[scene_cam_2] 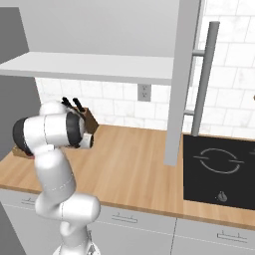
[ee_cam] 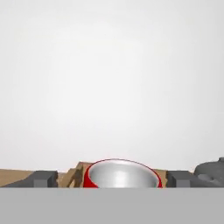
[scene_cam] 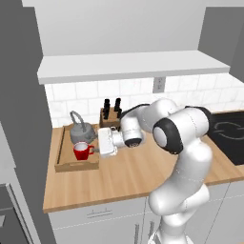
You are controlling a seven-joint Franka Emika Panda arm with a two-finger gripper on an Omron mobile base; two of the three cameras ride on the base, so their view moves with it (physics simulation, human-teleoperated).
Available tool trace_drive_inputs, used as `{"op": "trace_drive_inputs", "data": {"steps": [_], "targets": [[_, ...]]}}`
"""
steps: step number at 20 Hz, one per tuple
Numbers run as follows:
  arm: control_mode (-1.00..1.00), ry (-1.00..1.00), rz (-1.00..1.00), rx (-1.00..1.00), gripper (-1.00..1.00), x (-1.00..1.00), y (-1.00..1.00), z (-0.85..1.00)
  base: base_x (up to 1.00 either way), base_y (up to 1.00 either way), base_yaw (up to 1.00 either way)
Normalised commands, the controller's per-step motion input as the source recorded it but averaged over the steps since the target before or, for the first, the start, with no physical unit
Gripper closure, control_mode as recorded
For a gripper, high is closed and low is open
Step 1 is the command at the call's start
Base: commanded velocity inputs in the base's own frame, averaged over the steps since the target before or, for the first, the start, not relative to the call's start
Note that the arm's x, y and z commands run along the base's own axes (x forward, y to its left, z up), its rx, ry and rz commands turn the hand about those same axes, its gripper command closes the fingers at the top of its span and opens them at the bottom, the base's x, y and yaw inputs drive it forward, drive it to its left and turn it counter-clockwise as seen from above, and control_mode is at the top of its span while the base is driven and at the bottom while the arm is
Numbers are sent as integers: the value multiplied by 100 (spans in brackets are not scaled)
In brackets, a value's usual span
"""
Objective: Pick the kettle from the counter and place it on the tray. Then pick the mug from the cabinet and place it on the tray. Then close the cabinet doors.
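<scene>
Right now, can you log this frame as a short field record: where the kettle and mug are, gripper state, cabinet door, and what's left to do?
kettle: on the tray, back part, upright
mug: on the tray in front of the kettle, upright
gripper: open, a finger on either side of the mug
cabinet door: standing open, edge-on over the counter
counter: knife block to the right of the tray
remaining: close the cabinet doors

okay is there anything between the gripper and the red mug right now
No. In the hand view the mug sits directly between the open gripper's two fingertips, nothing intervening. It already rests on the tray beside the kettle.
</scene>
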Motion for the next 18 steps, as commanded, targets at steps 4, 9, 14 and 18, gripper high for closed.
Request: {"op": "trace_drive_inputs", "data": {"steps": [4,9,14,18], "targets": [[-100,-5,-9,0,-100,-45,0,66,0,0,0],[-100,-8,-13,0,-100,-60,-4,65,0,0,0],[-100,-10,-14,0,-100,-55,-21,74,0,0,0],[-100,-1,-18,0,-100,-22,-47,73,0,0,0]]}}
